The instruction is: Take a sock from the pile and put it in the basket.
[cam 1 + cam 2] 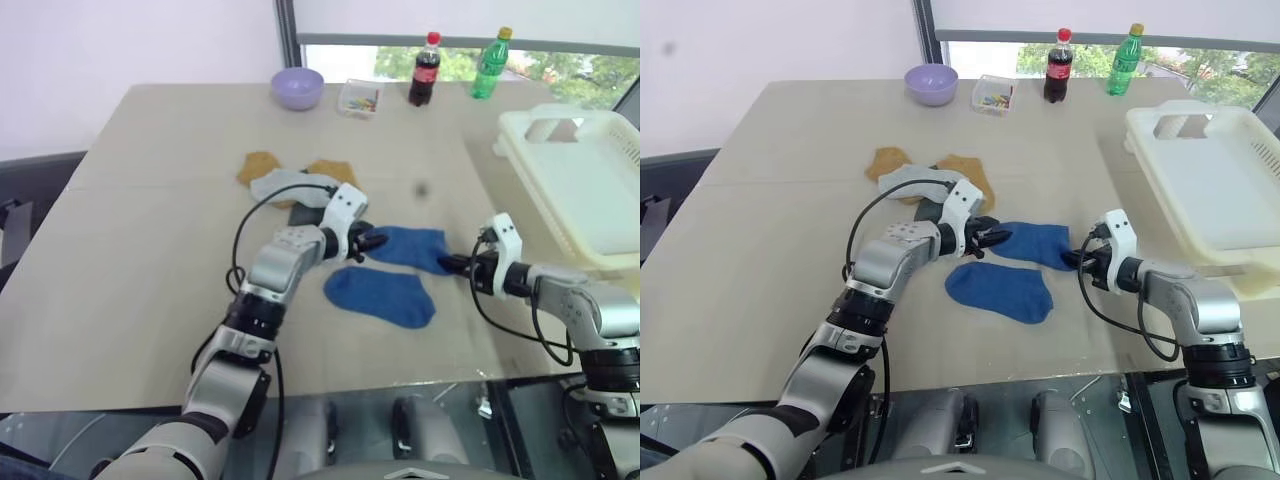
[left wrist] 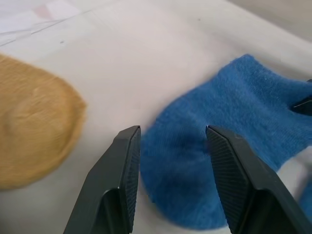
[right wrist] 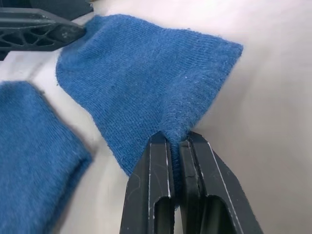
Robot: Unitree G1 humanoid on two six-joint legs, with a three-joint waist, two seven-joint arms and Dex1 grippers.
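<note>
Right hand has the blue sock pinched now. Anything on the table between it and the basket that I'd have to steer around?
Nothing visible. The right hand is shut on the blue sock, and bare table lies between it and the basket. The left hand hovers open at the sock's other end, away from the basket.

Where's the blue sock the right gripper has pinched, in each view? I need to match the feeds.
Left eye: pinched blue sock mid-table, between the left gripper and right gripper.
Right eye: same sock, just left of the right gripper.
Left wrist: its rounded end lies under the open fingers.
Right wrist: it spreads away from the shut fingers, edge clamped.
Shared landmark: the second blue sock beside it.
</note>
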